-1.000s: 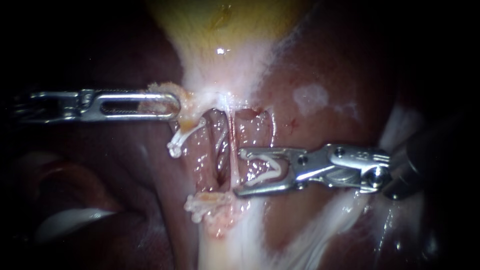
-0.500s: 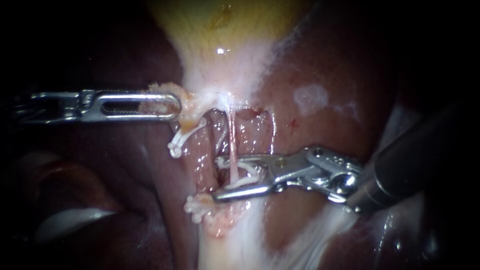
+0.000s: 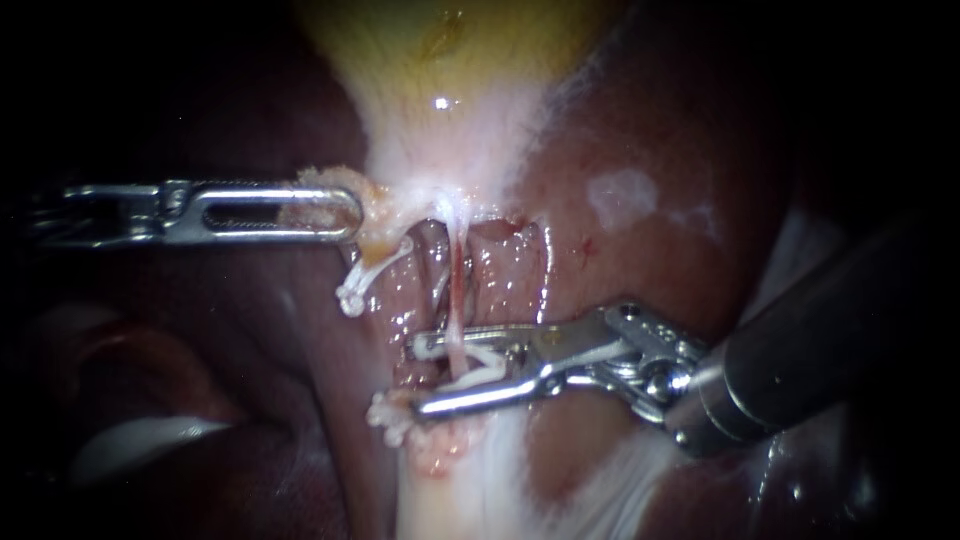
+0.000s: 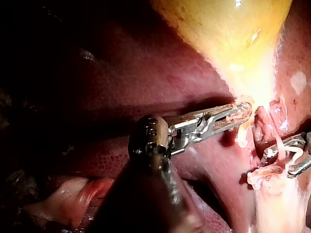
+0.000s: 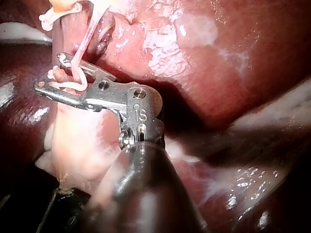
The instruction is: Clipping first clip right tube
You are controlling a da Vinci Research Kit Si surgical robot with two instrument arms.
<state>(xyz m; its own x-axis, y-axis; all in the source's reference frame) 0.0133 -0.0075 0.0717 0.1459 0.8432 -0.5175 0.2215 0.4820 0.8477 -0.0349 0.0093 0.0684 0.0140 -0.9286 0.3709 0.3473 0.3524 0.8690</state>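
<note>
Most of what shows is dark red liver (image 3: 640, 130). On it lies the yellow gallbladder (image 3: 450, 60), which narrows to a pale neck, and every place here is told from that neck.

My right instrument (image 3: 413, 377) comes in well below the neck from its right. Its thick dark shaft ends in metal jaws that reach across underneath the neck. My left instrument (image 3: 352, 212) lies level with the neck on its left side. Its slotted jaws are closed on a scrap of pale fatty tissue (image 3: 325, 195) that hangs at the neck's left edge.

From the neck's underside a thin pink-white tube (image 3: 455, 290) runs straight down, away from the gallbladder, over wet red tissue. The right instrument's jaws stand apart and carry an open white clip (image 3: 488, 358) between them, one leg against each jaw. The tube passes between the jaws inside the clip's open mouth, a little back from their tips. The right wrist view shows the same.

A small white knobbly piece (image 3: 348, 295) lies just below the neck, left of the tube. A second knobbly piece (image 3: 385, 415) lies farther down, beside the lower jaw's tip. I cannot tell what they are.
</note>
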